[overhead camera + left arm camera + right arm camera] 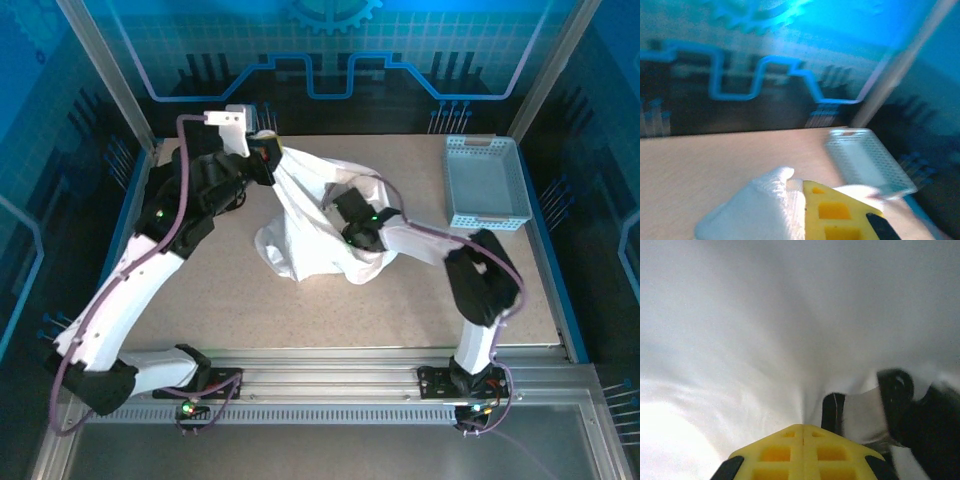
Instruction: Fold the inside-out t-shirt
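Note:
The inside-out t-shirt (305, 245) is white and lies bunched mid-table, with one part pulled up toward the back left. My left gripper (270, 158) holds that raised part. In the left wrist view its yellow finger (832, 210) presses a thick fold of the t-shirt (755, 210), so the left gripper (801, 194) is shut on cloth. My right gripper (346, 208) sits low in the middle of the shirt. In the right wrist view its yellow fingers (785, 452) meet at the tip, the right gripper (802, 427) pinching the t-shirt (765, 340) where the creases converge.
A pale blue perforated basket (485, 183) stands at the back right of the table (200, 290), also seen blurred as the basket (867, 160). A black and grey piece of hardware (895, 410) shows close beside the right fingers. Metal frame posts and blue walls ring the table.

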Robot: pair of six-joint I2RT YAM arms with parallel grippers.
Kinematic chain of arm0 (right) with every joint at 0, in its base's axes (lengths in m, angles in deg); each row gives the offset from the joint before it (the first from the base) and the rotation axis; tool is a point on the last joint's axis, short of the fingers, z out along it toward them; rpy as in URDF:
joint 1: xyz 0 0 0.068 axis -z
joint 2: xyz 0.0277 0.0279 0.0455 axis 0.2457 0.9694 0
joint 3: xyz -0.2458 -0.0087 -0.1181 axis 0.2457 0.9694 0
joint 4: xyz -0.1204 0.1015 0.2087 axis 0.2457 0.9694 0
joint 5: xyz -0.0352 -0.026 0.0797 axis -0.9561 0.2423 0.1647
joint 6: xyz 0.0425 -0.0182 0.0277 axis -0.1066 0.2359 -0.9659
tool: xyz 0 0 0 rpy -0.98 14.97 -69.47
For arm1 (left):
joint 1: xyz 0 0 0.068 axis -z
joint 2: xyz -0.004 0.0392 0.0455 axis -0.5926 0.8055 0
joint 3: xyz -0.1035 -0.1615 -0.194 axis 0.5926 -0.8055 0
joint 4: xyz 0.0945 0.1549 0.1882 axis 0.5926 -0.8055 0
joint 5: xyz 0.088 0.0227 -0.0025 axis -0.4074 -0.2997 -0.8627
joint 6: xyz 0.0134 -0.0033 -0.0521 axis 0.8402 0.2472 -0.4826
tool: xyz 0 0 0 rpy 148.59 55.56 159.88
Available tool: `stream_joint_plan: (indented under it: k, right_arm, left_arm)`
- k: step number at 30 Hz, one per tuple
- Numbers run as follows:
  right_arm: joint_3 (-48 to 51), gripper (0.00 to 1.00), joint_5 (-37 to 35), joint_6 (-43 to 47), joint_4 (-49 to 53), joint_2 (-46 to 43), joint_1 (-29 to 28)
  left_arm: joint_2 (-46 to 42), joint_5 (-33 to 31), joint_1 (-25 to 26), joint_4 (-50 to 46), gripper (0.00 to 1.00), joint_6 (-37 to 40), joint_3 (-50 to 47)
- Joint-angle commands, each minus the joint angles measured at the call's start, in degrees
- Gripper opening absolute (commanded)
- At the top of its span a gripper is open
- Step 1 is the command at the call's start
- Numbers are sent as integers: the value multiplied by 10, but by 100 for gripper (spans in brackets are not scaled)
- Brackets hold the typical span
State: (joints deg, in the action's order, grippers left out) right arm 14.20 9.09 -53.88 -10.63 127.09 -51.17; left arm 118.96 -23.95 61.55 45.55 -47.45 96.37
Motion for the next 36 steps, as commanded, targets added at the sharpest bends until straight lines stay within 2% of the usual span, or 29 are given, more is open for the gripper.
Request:
stream_joint_plan:
  k: [1, 3, 6, 9, 12, 16, 18, 21, 24, 27, 31, 34, 35, 36]
  right_arm:
    - [7, 0, 141, -6, -70, -92, -3]
    - [0, 0, 169, -6, -84, -103, -13]
    - [1, 0, 168, 10, -78, -133, -20]
    - [34, 0, 191, 5, -100, -184, 9]
    - [46, 0, 198, -25, -159, -204, 29]
    - [-35, 0, 187, -45, -179, -177, 29]
    - [-79, 0, 192, -38, -172, -180, 33]
    - [-109, 0, 223, -51, -166, -207, 58]
    - [-99, 0, 240, -67, -182, -237, 77]
    - [-80, 0, 240, -64, -172, -239, 78]
    - [-45, 0, 225, -55, -156, -234, 80]
    - [-63, 0, 137, 25, -43, -202, 39]
    - [-59, 2, 106, 51, -23, -189, 19]
    - [-57, 12, 82, 69, -5, -173, 1]
  left_arm:
    - [61, -20, -48, -10, 0, -47, -8]
    - [111, -15, -70, -19, 0, -51, 14]
    - [174, -10, -104, -41, 0, -60, 52]
    - [207, 16, -143, -43, 0, -78, 59]
    - [216, 60, -148, -33, 0, -67, 41]
    - [175, 143, -129, 67, 0, -112, -107]
    - [153, 130, -133, 116, 0, -150, -199]
    - [146, 81, -162, 127, 0, -185, -290]
    - [142, 102, -176, 178, 0, -210, -369]
    - [146, 168, -166, 237, 0, -208, -420]
    - [153, 192, -154, 245, 5, -193, -449]
    - [150, 197, -150, 250, 5, -183, -460]
    - [149, 200, -150, 248, 5, -180, -460]
    - [147, 199, -149, 244, 5, -180, -459]
